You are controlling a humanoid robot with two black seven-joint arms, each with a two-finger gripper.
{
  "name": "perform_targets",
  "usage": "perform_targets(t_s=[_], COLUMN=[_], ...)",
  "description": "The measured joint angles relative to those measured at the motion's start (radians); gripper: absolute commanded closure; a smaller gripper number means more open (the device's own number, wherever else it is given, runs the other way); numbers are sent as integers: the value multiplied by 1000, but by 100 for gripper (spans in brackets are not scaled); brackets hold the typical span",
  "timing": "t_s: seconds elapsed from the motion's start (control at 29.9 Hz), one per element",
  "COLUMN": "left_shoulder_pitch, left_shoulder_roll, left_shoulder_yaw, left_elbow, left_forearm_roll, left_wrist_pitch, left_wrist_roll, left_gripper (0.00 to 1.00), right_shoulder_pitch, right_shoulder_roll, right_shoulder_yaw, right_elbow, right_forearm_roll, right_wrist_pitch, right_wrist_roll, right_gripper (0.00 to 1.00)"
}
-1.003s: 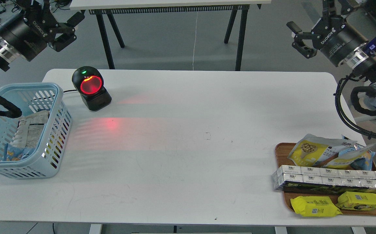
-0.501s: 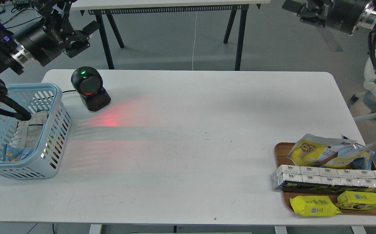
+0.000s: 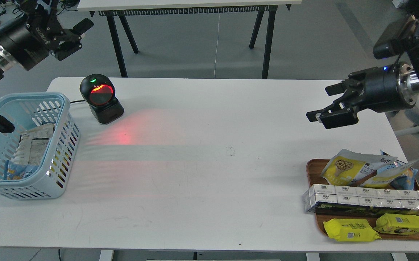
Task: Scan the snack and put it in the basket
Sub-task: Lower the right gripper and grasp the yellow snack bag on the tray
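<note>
The snack pouch [image 3: 345,168], yellow front with round beige pieces, lies at the back of the brown wooden tray [image 3: 312,169] at the right front. The light blue basket [image 3: 59,145] stands at the table's left edge and holds a white-grey pack [image 3: 35,143] and a blue-and-yellow bag [image 3: 15,172]. My right gripper [image 3: 322,105] is open and empty above the table's right side, behind the tray. My left gripper [image 3: 73,36] is open and empty, raised behind the table's back left corner, above the scanner.
A black barcode scanner [image 3: 100,98] with a red window stands at the back left and casts red light on the white table [image 3: 209,181]. The tray also holds a row of silver cartons [image 3: 369,197], two flat yellow packs [image 3: 351,230] and a blue-and-yellow bag [image 3: 399,175].
My right arm has swung down from high at the right to above the table behind the tray. My left gripper has shifted slightly left. The objects have not moved.
</note>
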Motion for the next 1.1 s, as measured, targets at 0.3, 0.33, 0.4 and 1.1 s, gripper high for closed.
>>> perform_targets(t_s=[0.3,0.33,0.4,1.1], left_shoulder_pitch=[3,3,4,8], left_shoulder_roll=[-1,-1,-1,-2], left_shoulder_yaw=[5,6,6,8], left_elbow=[0,0,1,2], left_forearm_roll=[1,1,1,2], left_wrist_pitch=[0,0,0,0], left_wrist_roll=[0,0,0,0], left_gripper=[1,1,1,1], right_shoulder_pitch=[-137,-151,-171,-228], right_shoulder_roll=[-84,-91,-104,-76], right_shoulder_yaw=[-13,-13,-13,-8], right_elbow=[78,78,78,27], right_forearm_roll=[-254,-278,-312,-371], right_wrist_pitch=[0,0,0,0], right_wrist_roll=[0,0,0,0], right_gripper=[2,2,2,53])
